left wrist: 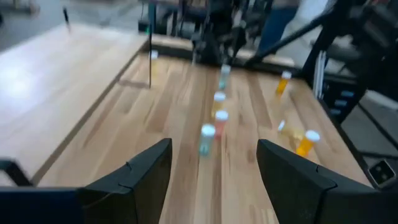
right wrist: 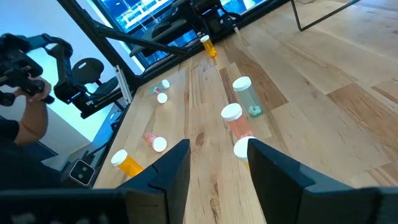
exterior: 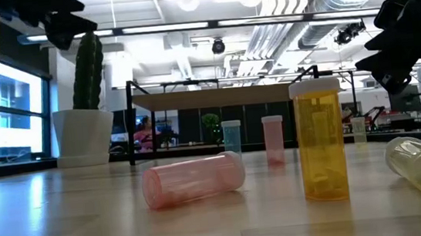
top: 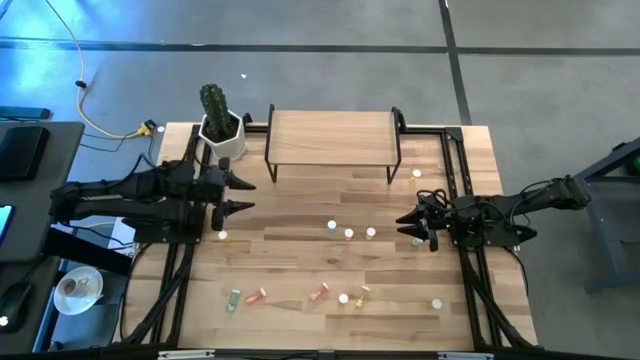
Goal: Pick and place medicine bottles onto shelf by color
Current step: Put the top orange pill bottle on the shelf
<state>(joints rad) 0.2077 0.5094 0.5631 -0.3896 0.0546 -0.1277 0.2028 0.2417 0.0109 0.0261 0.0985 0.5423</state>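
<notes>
On the counter [top: 300,270]: a big wooden top that carries everything, with both arms reaching over it.
Shelf [top: 332,137]: it stands at the far middle of the counter, light wood on thin black legs. No bottle is on it.
Cactus pot [top: 221,133]: a green cactus in a white pot, just beside the shelf on the left arm's side.
Left tool [top: 243,194]: it hangs over the left side of the counter, near the cactus pot. Its fingers are spread wide and hold nothing.
Right tool [top: 407,224]: it hangs over the right side, close to the middle row of bottles. Its fingers are spread and hold nothing.
Middle bottles [top: 349,233]: three stand in a row with white caps, between the two tools.
Front bottles [top: 318,294]: a pink one lies on its side near the front edge. More bottles lie or stand along that edge.
Yellow bottle [exterior: 320,140]: it stands upright beside the lying pink bottle [exterior: 193,180] in the low view.
Lone bottle [top: 417,174]: it stands by the shelf's right leg.
</notes>
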